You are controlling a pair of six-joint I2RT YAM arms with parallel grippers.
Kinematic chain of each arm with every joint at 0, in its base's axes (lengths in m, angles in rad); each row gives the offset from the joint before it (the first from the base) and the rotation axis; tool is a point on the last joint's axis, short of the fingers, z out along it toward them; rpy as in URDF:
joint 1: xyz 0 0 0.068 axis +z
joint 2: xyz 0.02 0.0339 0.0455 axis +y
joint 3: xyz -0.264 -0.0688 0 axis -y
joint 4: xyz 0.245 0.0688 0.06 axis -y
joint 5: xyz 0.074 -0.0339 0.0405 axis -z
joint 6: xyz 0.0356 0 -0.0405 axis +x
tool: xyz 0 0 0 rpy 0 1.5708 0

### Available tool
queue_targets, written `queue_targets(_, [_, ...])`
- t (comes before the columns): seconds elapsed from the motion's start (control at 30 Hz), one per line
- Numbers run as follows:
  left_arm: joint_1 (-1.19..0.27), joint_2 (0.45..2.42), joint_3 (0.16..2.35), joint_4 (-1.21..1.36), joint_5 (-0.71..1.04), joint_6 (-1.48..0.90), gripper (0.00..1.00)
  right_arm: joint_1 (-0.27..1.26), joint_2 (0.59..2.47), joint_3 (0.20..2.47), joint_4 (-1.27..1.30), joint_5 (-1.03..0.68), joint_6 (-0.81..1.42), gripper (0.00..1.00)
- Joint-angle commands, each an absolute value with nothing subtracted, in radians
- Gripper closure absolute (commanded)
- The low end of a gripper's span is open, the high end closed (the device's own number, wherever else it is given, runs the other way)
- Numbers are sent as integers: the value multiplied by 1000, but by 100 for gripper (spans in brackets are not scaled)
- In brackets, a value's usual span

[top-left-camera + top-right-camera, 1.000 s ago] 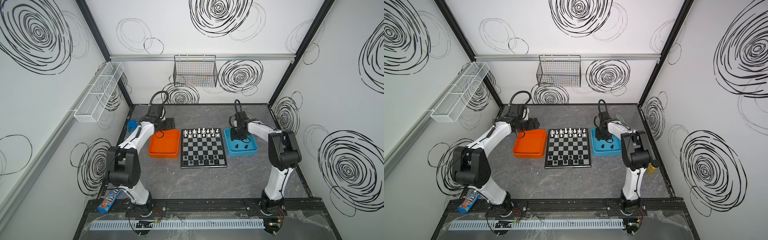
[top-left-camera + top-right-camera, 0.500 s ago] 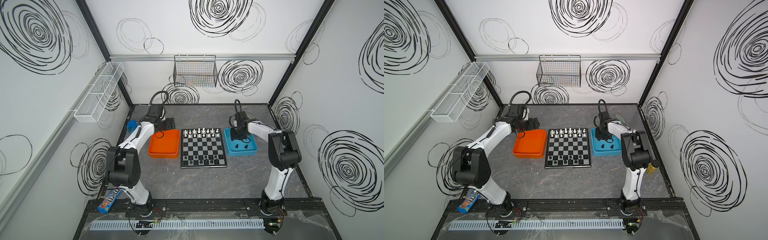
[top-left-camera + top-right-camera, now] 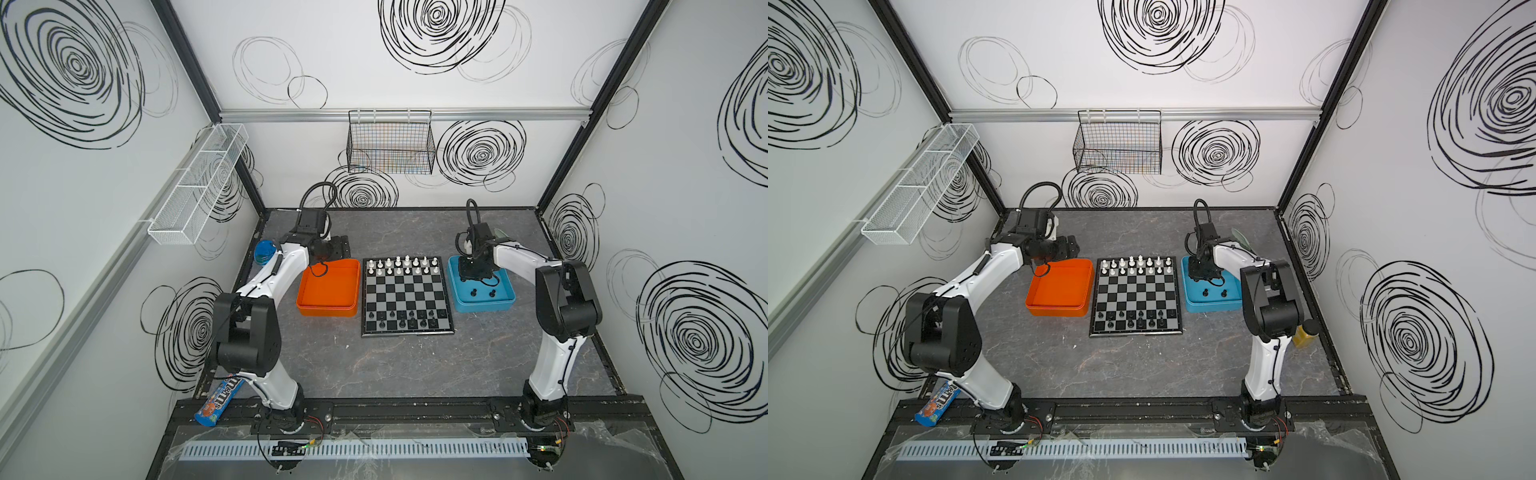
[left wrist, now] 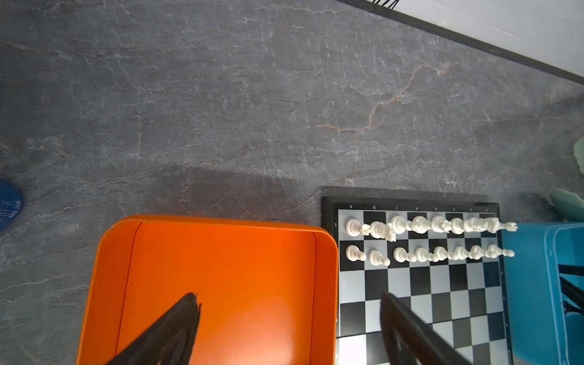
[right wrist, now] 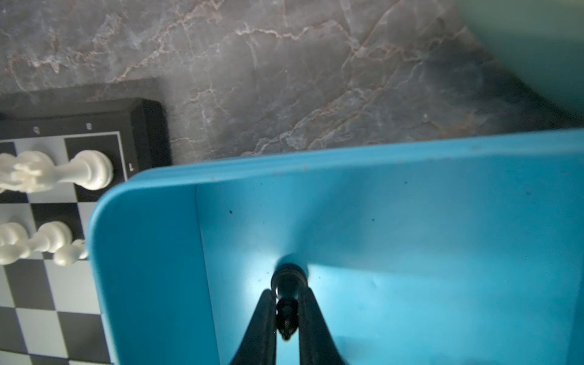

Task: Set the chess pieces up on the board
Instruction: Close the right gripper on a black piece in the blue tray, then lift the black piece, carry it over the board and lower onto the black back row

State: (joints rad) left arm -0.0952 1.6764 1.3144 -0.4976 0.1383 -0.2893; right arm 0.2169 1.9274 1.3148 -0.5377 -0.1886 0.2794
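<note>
Since the right gripper (image 5: 287,292) pinches a black piece (image 5: 289,276) high up in the blue tray (image 5: 142,221), it may pivot or slip when lifted. Left gripper (image 4: 289,296) hangs open.

The left arm (image 3: 274,282) and right arm (image 3: 523,257) are wearing smooth white shells between bulky black joint housings (image 3: 245,332). A ribbed black cable (image 3: 322,184) is looping over each wrist. The left tool (image 4: 287,300) and right tool (image 5: 288,292) are showing tapered matte-black fingers (image 4: 177,328). Thin red wires (image 3: 313,422) are trailing from the black bases (image 3: 282,417).

Left end effector (image 4: 289,295) spread, right (image 5: 288,292) clamped.
</note>
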Motion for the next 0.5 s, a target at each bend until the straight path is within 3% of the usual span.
queue_targets(0.0, [-86, 1681, 1303, -467, 150, -299, 8, 224, 1903, 1333, -568, -186, 272, 87])
queue_targets(0.47, [-88, 1690, 1302, -466, 143, -299, 7, 239, 1802, 1401, -681, -153, 225, 88])
